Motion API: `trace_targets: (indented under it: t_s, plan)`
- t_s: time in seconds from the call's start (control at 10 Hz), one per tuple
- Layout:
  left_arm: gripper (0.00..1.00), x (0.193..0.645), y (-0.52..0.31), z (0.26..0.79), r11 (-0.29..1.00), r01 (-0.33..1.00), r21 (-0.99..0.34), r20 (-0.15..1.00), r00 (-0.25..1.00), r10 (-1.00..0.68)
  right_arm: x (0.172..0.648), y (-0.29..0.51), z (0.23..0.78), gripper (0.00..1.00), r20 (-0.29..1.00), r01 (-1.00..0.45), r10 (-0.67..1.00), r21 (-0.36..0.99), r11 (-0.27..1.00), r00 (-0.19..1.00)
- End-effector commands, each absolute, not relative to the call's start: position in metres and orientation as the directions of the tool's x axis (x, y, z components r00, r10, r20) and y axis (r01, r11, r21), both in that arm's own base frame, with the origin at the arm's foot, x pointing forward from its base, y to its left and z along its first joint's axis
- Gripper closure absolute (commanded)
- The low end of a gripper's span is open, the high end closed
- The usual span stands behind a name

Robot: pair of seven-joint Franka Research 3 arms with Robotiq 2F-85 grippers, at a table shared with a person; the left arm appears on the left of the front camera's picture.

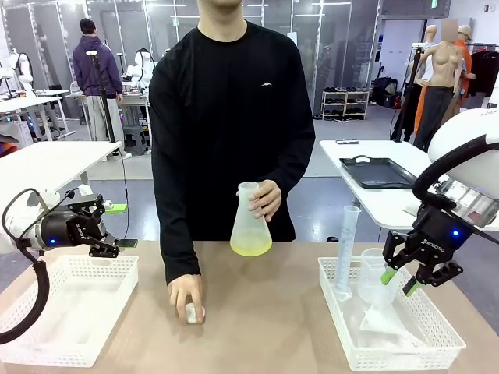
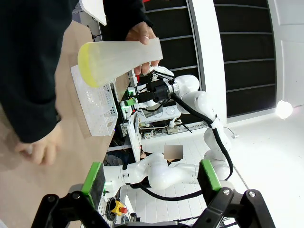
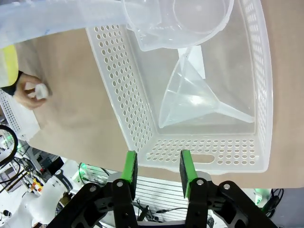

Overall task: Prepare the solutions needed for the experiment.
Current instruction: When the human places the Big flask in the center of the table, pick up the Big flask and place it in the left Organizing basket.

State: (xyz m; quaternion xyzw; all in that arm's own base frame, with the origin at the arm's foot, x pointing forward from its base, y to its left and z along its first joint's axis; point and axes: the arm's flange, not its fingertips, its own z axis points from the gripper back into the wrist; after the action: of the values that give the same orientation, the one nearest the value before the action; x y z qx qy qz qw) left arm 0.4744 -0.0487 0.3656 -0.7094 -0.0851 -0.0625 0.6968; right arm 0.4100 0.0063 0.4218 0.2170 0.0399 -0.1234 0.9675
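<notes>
A person across the table holds a frosted conical flask (image 1: 251, 218) upright by its neck; the solutions show as a shallow yellow-green layer (image 1: 251, 248) at its bottom. In the left wrist view the flask (image 2: 118, 56) lies sideways with the liquid (image 2: 85, 66) at its base. The person's other hand (image 1: 185, 296) rests on the table over a small white piece (image 1: 195, 314). My left gripper (image 1: 111, 228) (image 2: 151, 175) hangs open above the left basket, nothing in it. My right gripper (image 1: 398, 282) (image 3: 157, 166) hovers over the right basket, jaws partly apart and holding nothing.
The right white basket (image 1: 398, 360) (image 3: 123, 99) holds a tall graduated cylinder (image 1: 345, 249), a clear beaker (image 1: 373, 273) (image 3: 190, 19) and a clear funnel (image 3: 190, 102). A second white basket (image 1: 78, 261) sits at the left. Bare brown table lies between them.
</notes>
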Motion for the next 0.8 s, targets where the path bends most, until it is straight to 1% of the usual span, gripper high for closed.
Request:
trace_targets:
  t_s: [0.0, 0.1, 0.3, 0.5, 0.6, 0.7]
  plan:
    - [0.00, 0.473, -0.050, 0.369, -0.023, 0.217, -0.976, 0.216, 0.975, 0.044, 0.400, 0.018, 0.418, 0.53, -0.070, 0.208, -0.197, 0.433, 0.877, 0.978]
    - [0.00, 0.473, -0.050, 0.369, -0.023, 0.217, -0.976, 0.216, 0.975, 0.044, 0.399, 0.026, 0.411, 0.53, -0.011, 0.139, -0.159, 0.545, 0.827, 0.987]
    - [0.00, 0.473, -0.050, 0.369, -0.023, 0.217, -0.976, 0.216, 0.975, 0.044, 0.400, 0.028, 0.404, 0.53, 0.022, 0.092, -0.138, 0.639, 0.764, 0.990]
    - [0.00, 0.473, -0.050, 0.369, -0.023, 0.217, -0.976, 0.216, 0.975, 0.044, 0.403, 0.022, 0.401, 0.53, 0.010, 0.045, -0.078, 0.746, 0.665, 0.997]
    - [0.00, 0.473, -0.050, 0.369, -0.023, 0.217, -0.976, 0.216, 0.975, 0.044, 0.405, 0.018, 0.399, 0.53, 0.021, 0.025, -0.071, 0.802, 0.597, 0.997]
    - [0.00, 0.473, -0.050, 0.369, -0.023, 0.217, -0.976, 0.216, 0.975, 0.044, 0.408, 0.014, 0.396, 0.53, 0.016, 0.024, -0.077, 0.875, 0.484, 0.997]
